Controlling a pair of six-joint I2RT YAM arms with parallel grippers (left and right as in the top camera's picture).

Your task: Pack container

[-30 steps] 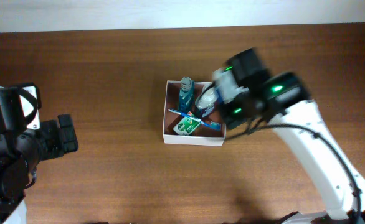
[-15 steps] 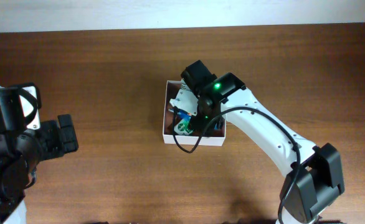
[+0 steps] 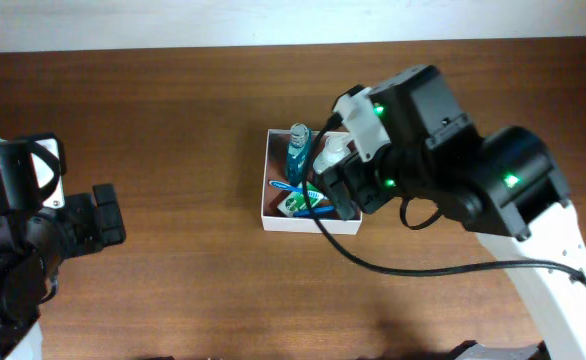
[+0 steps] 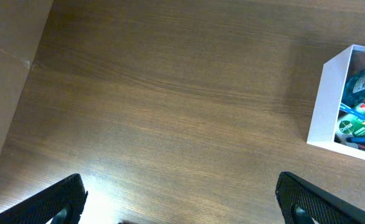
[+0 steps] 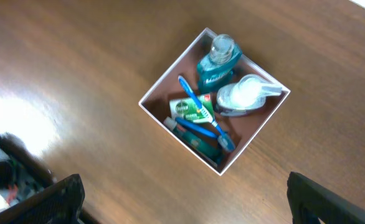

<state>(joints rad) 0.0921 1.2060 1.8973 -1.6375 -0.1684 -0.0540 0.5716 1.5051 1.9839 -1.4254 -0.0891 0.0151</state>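
We had lifted the right gripper [image 5: 184,202] off the square white-walled container [image 3: 293,222], fingers empty and apart like the left gripper's [image 4: 182,205]; packing looked done.

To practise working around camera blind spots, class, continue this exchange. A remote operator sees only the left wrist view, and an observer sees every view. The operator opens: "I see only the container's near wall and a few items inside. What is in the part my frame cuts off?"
Observer: A white bottle lies beside the teal bottle, in the part of the container beyond your frame.
Operator: Where is the right arm?
Observer: In the overhead view the right arm hangs above the container's right edge and covers that side.
Operator: Is its gripper holding anything?
Observer: No. The right gripper is open and empty, and its camera looks down on the container.
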